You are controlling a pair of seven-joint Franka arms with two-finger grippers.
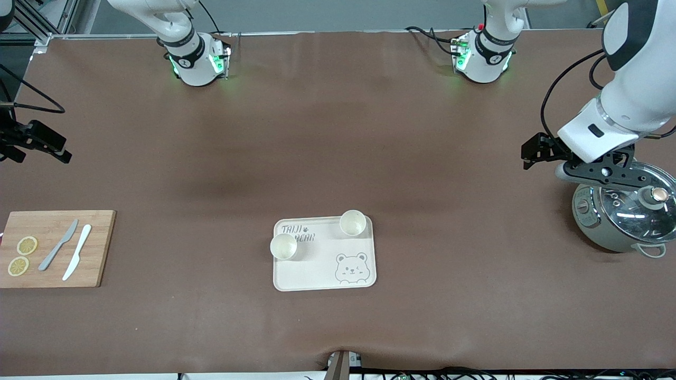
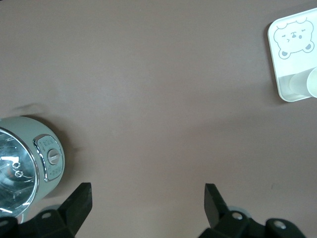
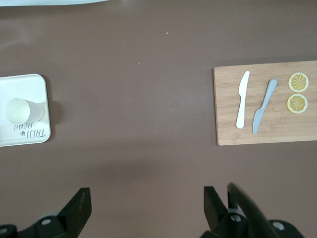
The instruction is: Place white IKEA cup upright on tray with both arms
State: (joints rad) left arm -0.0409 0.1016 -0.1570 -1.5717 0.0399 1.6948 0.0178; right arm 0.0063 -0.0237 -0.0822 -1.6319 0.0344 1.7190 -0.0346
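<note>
Now the left gripper [image 2: 147, 203] is hanging wide open with nothing in it, over the table beside the silver pot [image 1: 626, 211] at the left arm's end. In the left wrist view its two black fingers [image 2: 79, 201] are standing well apart, with only brown table [image 1: 338, 132] showing between them.

The right gripper [image 3: 143, 206] is also wide open and holding nothing. It is hanging over bare table, between the tray [image 1: 317, 274] and the wooden cutting board [image 1: 95, 248].

Out from the grippers, the cream tray is lying in the middle of the table, close to the front camera. Two white cups are standing on it with their mouths up. One cup [image 1: 353, 222] is sitting at the tray's corner farther from the camera, toward the left arm's end. The other cup [image 1: 283, 246] is sitting near the tray's edge toward the right arm's end, and it is standing wholly inside the rim.

I think the placing step is looking done, and both arms are waiting away from the tray. The next move may only be to keep clear of the cups so they do not tip.
</note>
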